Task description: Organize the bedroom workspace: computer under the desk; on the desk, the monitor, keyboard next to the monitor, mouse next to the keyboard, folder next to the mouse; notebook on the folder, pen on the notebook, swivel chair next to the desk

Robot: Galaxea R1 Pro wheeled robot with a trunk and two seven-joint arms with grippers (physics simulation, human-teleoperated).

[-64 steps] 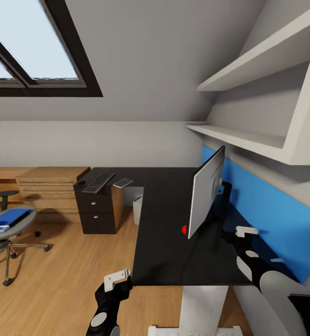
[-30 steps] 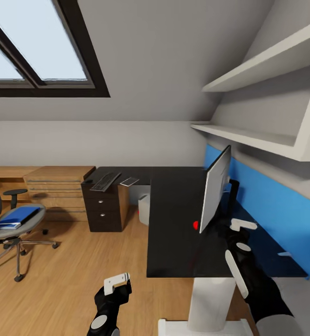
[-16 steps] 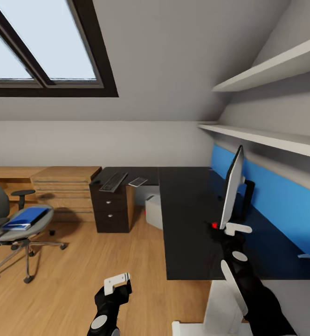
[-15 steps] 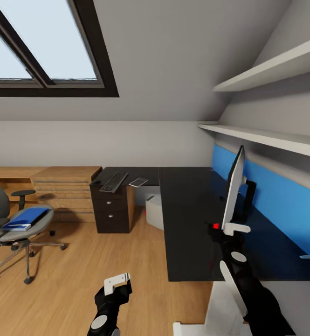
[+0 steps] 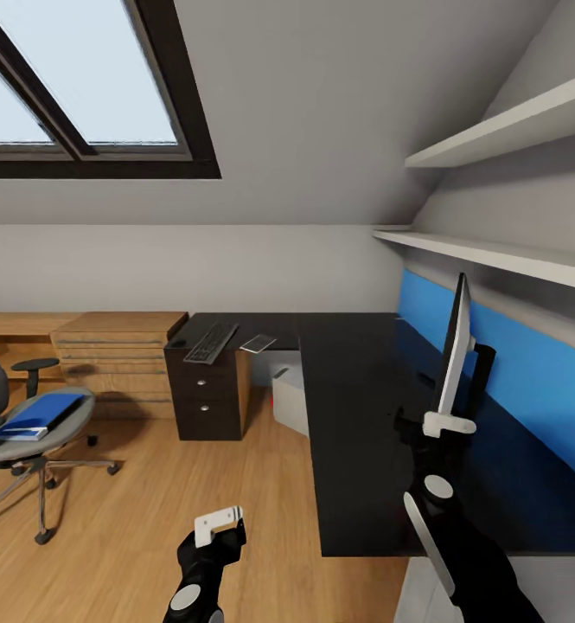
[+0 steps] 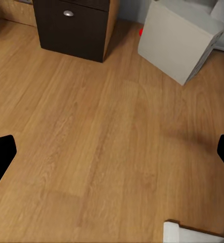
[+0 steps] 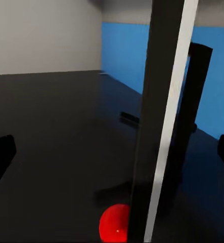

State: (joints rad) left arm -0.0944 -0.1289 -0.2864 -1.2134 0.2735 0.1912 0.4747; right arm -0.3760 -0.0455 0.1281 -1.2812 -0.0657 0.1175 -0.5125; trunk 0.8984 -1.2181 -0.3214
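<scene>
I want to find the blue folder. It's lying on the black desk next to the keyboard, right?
Not quite. The blue folder is lying on the seat of the swivel chair, out on the wood floor, as the head view shows. The keyboard is on the black desk, with a small grey notebook beside it.

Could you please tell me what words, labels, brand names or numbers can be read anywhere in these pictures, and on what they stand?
No readable text anywhere.
keyboard: key legends too small to read.
monitor: seen edge-on, no brand visible.
computer: no label.
folder: plain blue cover.
</scene>
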